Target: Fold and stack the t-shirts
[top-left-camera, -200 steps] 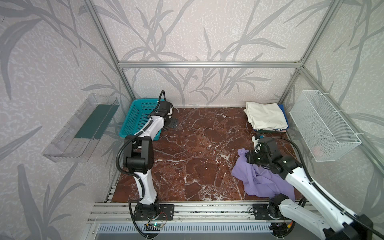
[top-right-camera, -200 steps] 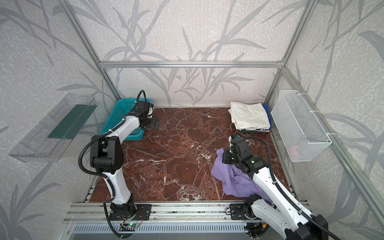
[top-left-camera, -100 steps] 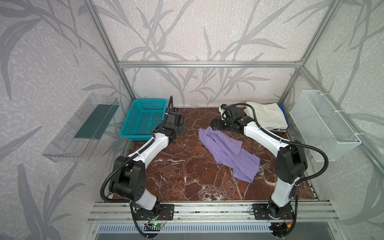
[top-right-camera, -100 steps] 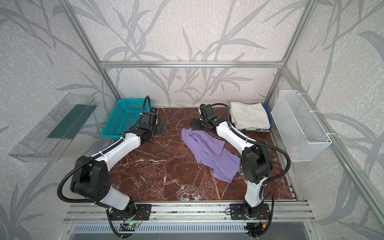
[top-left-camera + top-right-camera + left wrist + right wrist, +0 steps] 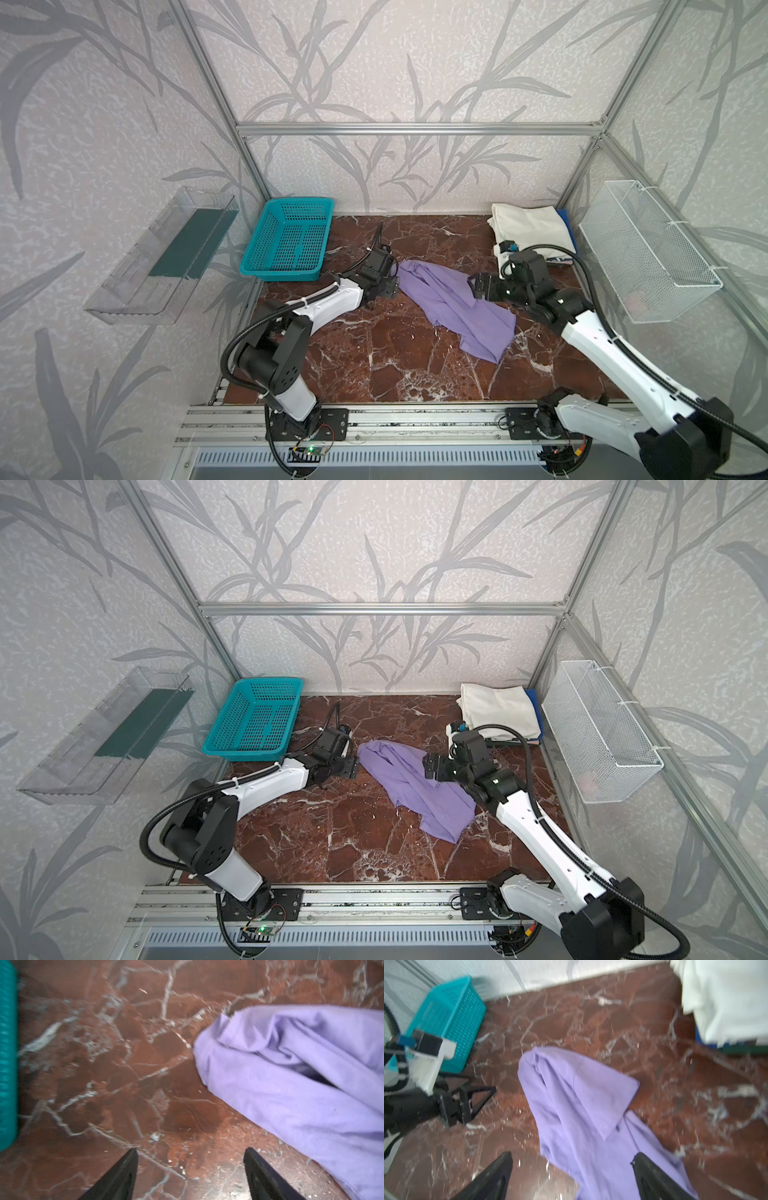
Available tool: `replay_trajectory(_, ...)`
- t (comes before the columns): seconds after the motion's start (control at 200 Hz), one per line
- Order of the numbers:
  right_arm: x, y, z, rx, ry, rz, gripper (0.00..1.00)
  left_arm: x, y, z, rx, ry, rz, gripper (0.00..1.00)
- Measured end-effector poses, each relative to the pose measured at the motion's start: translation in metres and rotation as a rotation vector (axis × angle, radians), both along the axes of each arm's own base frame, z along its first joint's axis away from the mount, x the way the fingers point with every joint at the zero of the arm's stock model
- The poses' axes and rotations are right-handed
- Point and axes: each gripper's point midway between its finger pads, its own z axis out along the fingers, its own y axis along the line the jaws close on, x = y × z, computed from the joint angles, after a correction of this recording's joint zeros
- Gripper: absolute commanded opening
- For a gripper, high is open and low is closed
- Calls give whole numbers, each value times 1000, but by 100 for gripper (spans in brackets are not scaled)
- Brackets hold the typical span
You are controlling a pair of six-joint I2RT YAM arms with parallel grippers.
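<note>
A lavender t-shirt [image 5: 453, 307] [image 5: 415, 787] lies crumpled in a long diagonal heap in the middle of the marble table. My left gripper [image 5: 392, 286] [image 5: 191, 1149] stands open just off the shirt's far-left end [image 5: 291, 1084], over bare marble. My right gripper [image 5: 478, 286] [image 5: 573, 1153] hovers open over the shirt's right side [image 5: 581, 1105], holding nothing. A folded cream-white t-shirt [image 5: 530, 228] [image 5: 498, 710] [image 5: 726, 1001] lies at the back right on a blue one [image 5: 566, 218] that shows only an edge.
A teal lattice basket [image 5: 286, 241] [image 5: 253, 717] [image 5: 446, 1018] stands at the back left, close behind the left arm. A white wire basket [image 5: 644, 249] hangs on the right wall and a clear tray [image 5: 166, 253] on the left wall. A metal rail [image 5: 395, 419] runs along the front.
The right gripper carried the lavender shirt from the front right to the middle, let it go and drew back to the right. The left gripper came from the basket to the shirt's end.
</note>
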Motion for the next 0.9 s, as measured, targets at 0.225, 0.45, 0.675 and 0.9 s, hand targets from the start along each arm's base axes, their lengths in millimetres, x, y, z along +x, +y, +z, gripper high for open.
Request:
replay_trajectory(0.225, -91, -29, -97, -10, 249, -26, 85, -3, -43, -39, 1, 116, -91, 78)
replay_trajectory(0.45, -124, -43, -151, -7, 383, -92, 78, 9, -66, -50, -26, 138, -116, 77)
replay_trajectory(0.675, -117, -42, -167, -32, 420, -120, 48, 25, -84, -54, -42, 131, -126, 38)
replay_trajectory(0.9, -102, -44, -164, -68, 393, -139, 6, 39, -103, -53, -64, 131, -147, 0)
